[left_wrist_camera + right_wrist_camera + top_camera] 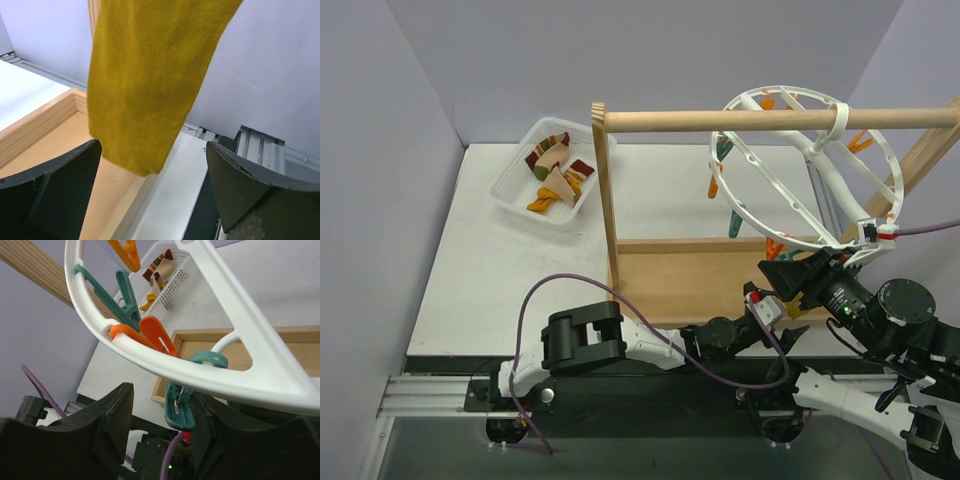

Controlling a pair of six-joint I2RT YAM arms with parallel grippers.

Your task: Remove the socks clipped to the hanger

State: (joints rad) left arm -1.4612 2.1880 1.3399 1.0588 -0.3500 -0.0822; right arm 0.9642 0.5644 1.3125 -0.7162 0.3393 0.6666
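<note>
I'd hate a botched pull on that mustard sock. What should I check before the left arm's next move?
1. Left gripper open: ok, fingers wide apart.
2. Mustard sock centred between them in the left wrist view: ok.
3. Where that sock is clipped: cannot tell, above the frame.
4. Right gripper steadying the hanger: cannot tell; the rim crosses by its fingers.
5. Hanger hooked over the wooden rod: ok.

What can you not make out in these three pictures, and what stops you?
- Left wrist view: the mustard sock runs off the top edge, so its upper end is unseen.
- Top view: that sock is mostly hidden under the right arm.
- Right wrist view: whether the right pincer grips the hanger, which covers its tips.
- Top view: socks in the basket, too small to count.
</note>
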